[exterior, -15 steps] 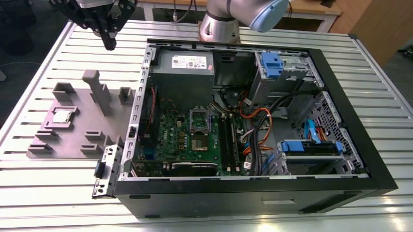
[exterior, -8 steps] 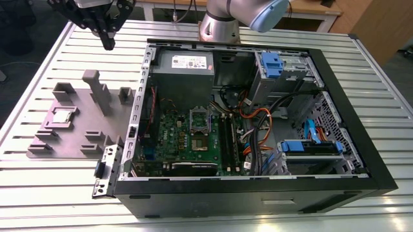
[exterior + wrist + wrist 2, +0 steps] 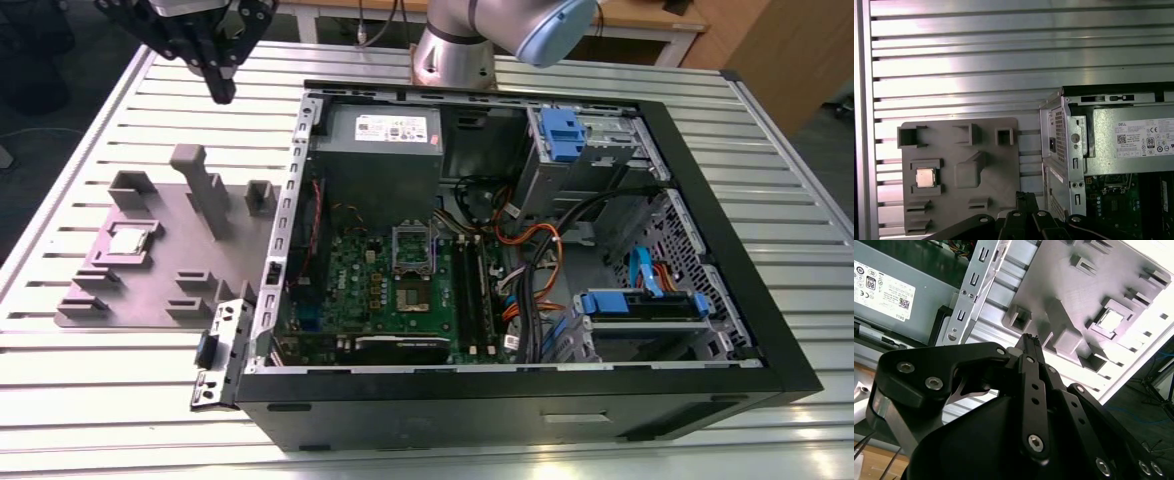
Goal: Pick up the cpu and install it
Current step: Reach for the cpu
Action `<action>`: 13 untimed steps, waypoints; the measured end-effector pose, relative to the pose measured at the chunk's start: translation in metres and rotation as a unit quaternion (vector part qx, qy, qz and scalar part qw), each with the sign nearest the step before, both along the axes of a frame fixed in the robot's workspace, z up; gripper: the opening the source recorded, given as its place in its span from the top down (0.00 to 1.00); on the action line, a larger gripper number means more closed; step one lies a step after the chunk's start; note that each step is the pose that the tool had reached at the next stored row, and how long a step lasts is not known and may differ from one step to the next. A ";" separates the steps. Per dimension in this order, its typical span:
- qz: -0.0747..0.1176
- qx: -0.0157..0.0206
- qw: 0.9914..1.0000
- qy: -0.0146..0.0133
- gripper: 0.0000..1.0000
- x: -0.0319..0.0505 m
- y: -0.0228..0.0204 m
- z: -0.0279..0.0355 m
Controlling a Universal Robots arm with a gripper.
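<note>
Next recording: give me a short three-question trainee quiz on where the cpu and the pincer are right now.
1. True or false: the cpu sits in the socket on the motherboard.
2. The pincer holds: A the cpu, B a cable, C nothing.
3. In the exterior view, on which side of the computer case does the grey tray lie?
Key: 1 false, it rests in the grey tray; 2 C; 3 the exterior view's left.
</note>
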State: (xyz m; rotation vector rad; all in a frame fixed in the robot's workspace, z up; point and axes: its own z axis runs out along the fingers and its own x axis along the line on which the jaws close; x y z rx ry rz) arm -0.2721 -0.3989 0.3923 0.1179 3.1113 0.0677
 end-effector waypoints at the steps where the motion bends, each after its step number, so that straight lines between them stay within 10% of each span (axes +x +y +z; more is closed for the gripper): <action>1: 0.000 0.000 1.000 0.000 0.89 -0.0003 0.0000 0.0000; 13: 0.000 0.000 1.000 0.000 0.89 -0.0039 0.0000 0.0000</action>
